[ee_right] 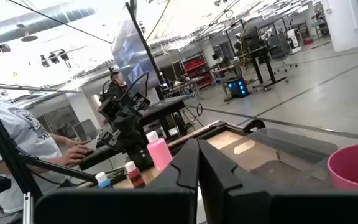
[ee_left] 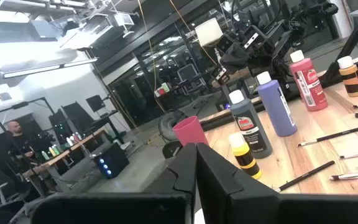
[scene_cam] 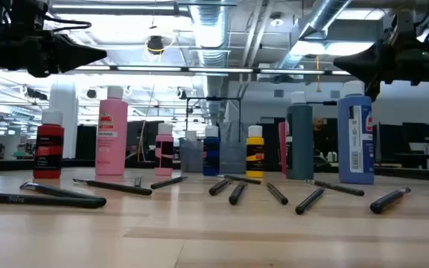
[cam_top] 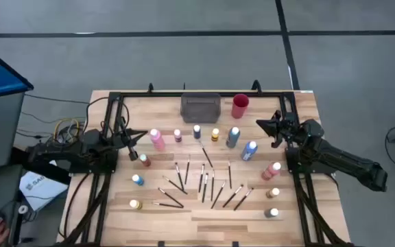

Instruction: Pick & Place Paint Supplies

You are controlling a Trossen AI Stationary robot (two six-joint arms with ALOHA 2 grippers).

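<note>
Both tools pressed together, holding nothing, raised above the surface (cam_top: 204, 216): left tool (cam_top: 134, 138) near the left edge beside the tall pink bottle (cam_top: 157, 139), right tool (cam_top: 263, 125) near the right edge, just off the pale-blue bottle (cam_top: 233, 136). Paint bottles stand in a loose arc from the left edge round the rear to the right edge, with the brushes (cam_top: 204, 182) scattered flat in the middle between them. Grey tray (cam_top: 200, 106) and red cup (cam_top: 240, 106) sit at the rear edge; the front strip of the surface is bare wood.
</note>
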